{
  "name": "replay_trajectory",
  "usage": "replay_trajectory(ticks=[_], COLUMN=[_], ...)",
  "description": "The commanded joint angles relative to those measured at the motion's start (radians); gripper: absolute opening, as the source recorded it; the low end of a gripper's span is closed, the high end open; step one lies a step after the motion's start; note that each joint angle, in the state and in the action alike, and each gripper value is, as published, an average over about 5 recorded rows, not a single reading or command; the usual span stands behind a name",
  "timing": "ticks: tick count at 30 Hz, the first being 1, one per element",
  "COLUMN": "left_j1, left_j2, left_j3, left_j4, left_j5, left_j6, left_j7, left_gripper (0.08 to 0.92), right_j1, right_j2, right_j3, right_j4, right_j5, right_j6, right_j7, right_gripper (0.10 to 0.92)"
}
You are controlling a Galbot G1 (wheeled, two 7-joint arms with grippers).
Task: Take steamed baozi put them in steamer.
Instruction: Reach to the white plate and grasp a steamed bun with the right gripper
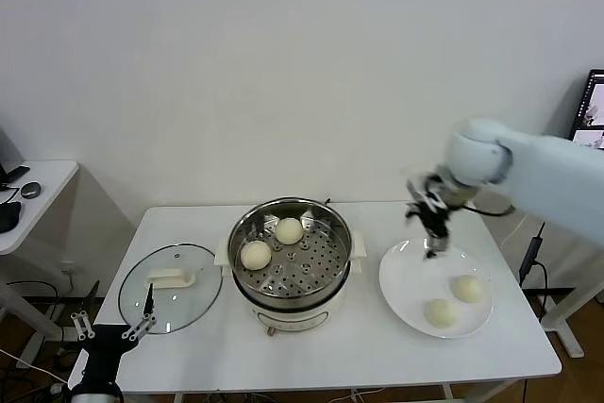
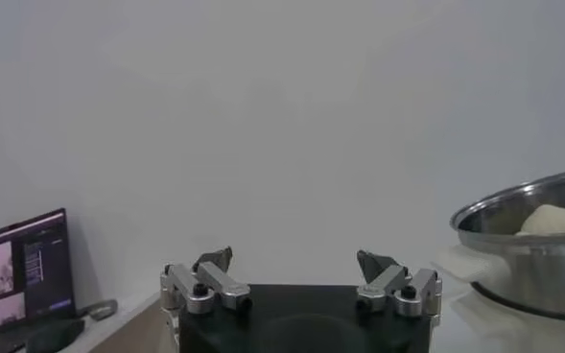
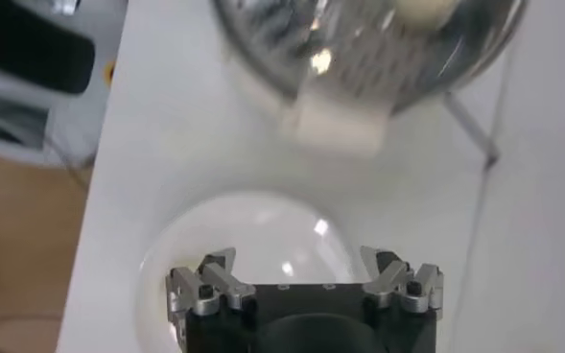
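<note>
Steamer [image 1: 291, 257] stands upright at table centre with two buns [image 1: 272, 243] inside at its left-rear side — right gripper [image 1: 432, 233], fingers spread, empty, hovers above the plate [image 1: 408, 280] edge — left gripper [image 1: 113, 330], also spread, parked high.

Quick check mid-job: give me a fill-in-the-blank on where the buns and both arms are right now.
1. The steamer holds ____ buns.
2. The plate holds ____ buns.
3. The right gripper hangs over the plate with its jaws ____.
4. The left gripper waits high beside the glass ____, on the table's left.

Missing words: two; two; open; lid
</note>
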Motion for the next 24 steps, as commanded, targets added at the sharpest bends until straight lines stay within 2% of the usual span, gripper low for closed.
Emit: replay_trajectory(ticks=[1,6,24], left_j1=[0.003,0.01,0.032], left_j2=[-0.002,-0.008,-0.021], left_j3=[-0.001,-0.001,-0.02], left_j4=[-0.005,-0.013,-0.022], left_j5=[0.004,0.012,0.012], left_j6=[0.003,0.006,0.002], left_j7=[0.001,0.002,0.001], left_gripper=[0.823,0.823,0.823], right_j1=[-0.399,-0.532,-0.64], right_j2=[-0.173,-0.139,-0.012], right_j3=[0.246,0.328,0.401], right_j4=[-0.01,-0.027,-0.112], right_j5=[-0.192,-0.2,-0.229], right_j6=[0.109,0.096,0.066], right_j7=[0.009,0.053,0.104], right_gripper=[0.823,0.823,0.812])
